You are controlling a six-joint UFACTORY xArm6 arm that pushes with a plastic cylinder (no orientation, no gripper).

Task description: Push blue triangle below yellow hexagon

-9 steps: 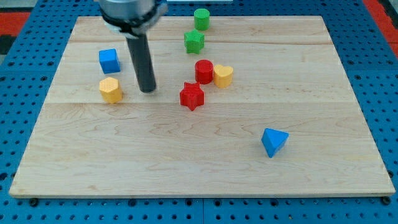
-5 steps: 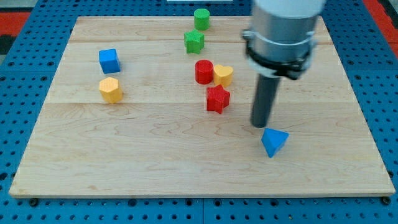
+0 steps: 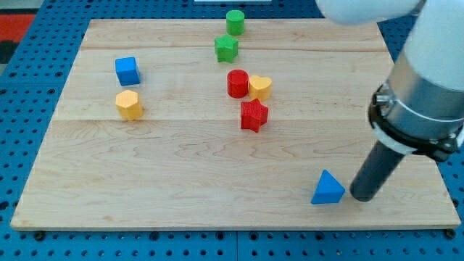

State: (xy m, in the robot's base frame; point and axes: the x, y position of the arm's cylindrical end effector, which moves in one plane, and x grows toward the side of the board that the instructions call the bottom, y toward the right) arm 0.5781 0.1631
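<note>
Rod tip (image 3: 362,197) down on the tabletop (image 3: 181,174) near the view's bottom right, just to the right of the blue triangle (image 3: 328,189), close beside it; contact not discernible. No tool fitted, only a plain rod: nothing clenched, nothing grasped. Blue triangle near the bottom edge, well apart from the yellow hexagon (image 3: 128,104), which sat far over at the view's left. Blue cube (image 3: 127,70) just above that hexagon. Near the middle, red cylinder (image 3: 237,83) touching a yellow heart-like block (image 3: 260,88) on its right, with the red star (image 3: 254,115) just below the pair. Green star (image 3: 226,48) above those, green cylinder (image 3: 234,22) at the top edge.
</note>
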